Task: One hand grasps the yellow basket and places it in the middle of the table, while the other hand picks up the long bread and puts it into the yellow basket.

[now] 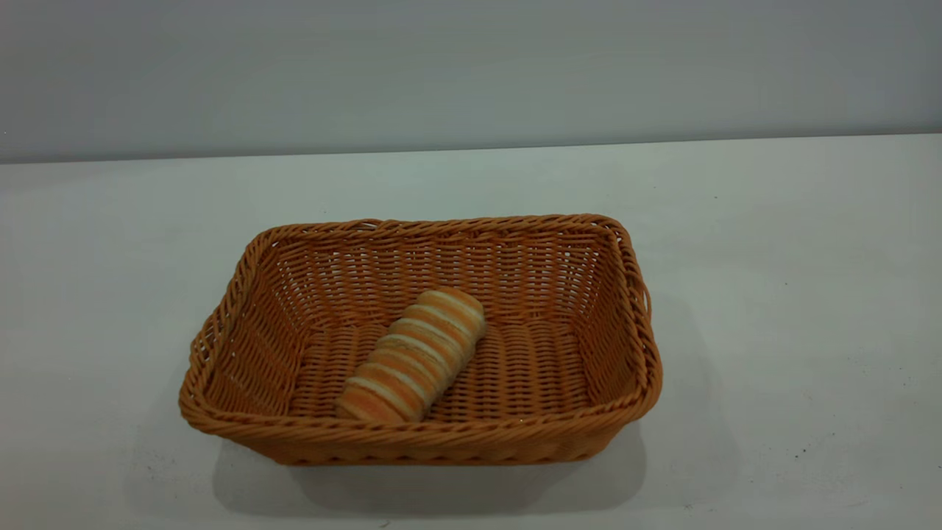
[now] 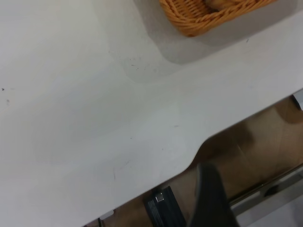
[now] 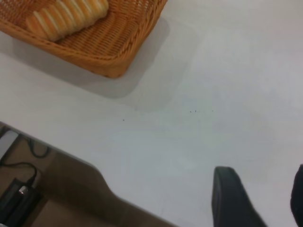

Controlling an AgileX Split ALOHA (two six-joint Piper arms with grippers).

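— What shows of the robot itself?
— Little. The left tool [image 2: 213, 198]: one dark, matte finger, rounded at the tip, blurred.
— The right?
— The right tool [image 3: 265, 201]: two black fingers, one blunt-tipped, the other only a sliver.

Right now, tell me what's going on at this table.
Nothing is being handled. The yellow basket sits on the table near its middle, and the long bread lies slantwise inside it on the basket's floor. Neither arm shows in the exterior view. The right gripper hangs with its fingers apart, holding nothing, off to the side of the basket. Of the left gripper only one dark part shows.
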